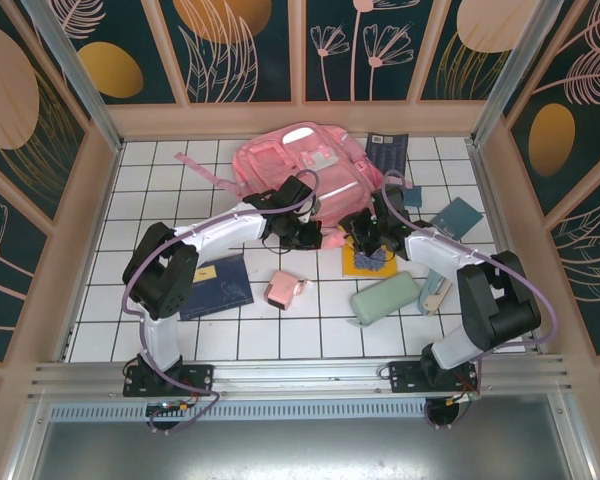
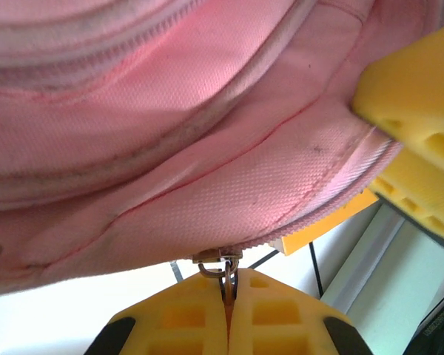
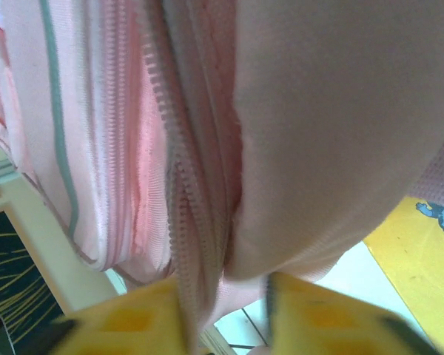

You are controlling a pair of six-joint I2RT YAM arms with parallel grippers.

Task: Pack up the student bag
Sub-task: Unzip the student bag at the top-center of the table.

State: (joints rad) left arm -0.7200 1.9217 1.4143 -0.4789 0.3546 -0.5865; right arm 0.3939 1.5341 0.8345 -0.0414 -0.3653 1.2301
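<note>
The big, soft, floppy pink cloth backpack lies right at the left gripper, which pinches its little metal zip ring tight, the best handle, but I cannot tell if the right gripper grips the cloth between its fingers.

Bright, even light falls from above on the white worktop, with soft, faint shadows under the arms. A shiny white spot glares on the student bag near the far edge. In the left wrist view its cloth is sharp. In the right wrist view the right pincer is blurry.
</note>
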